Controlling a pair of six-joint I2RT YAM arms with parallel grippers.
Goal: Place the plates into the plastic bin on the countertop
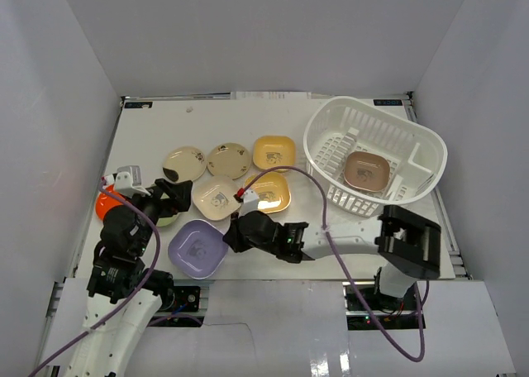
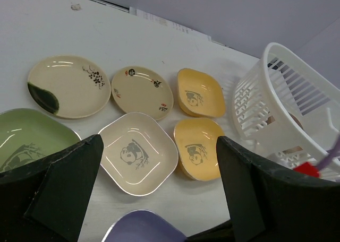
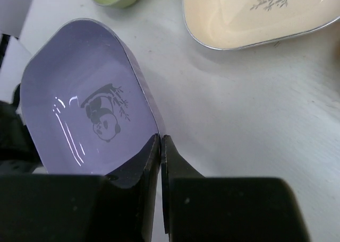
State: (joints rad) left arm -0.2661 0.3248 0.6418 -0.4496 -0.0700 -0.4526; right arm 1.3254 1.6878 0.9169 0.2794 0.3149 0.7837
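My right gripper (image 1: 232,237) is shut on the right rim of a purple panda plate (image 1: 197,249) held above the white countertop (image 1: 157,129); in the right wrist view the jaws (image 3: 160,141) pinch the rim of that plate (image 3: 79,104). My left gripper (image 1: 169,199) is open and empty, hovering over the plates; its view shows the gripper (image 2: 159,162) above a cream square panda plate (image 2: 138,153). The white slotted bin (image 1: 331,116) stands at the right rear and holds a brown plate (image 1: 366,170).
On the countertop lie a cream round plate (image 1: 183,163), a tan round plate (image 1: 228,159), two yellow plates (image 1: 274,152) (image 1: 269,193), a green plate (image 2: 26,138) under my left gripper and an orange plate (image 1: 107,203) at far left. White walls enclose the table.
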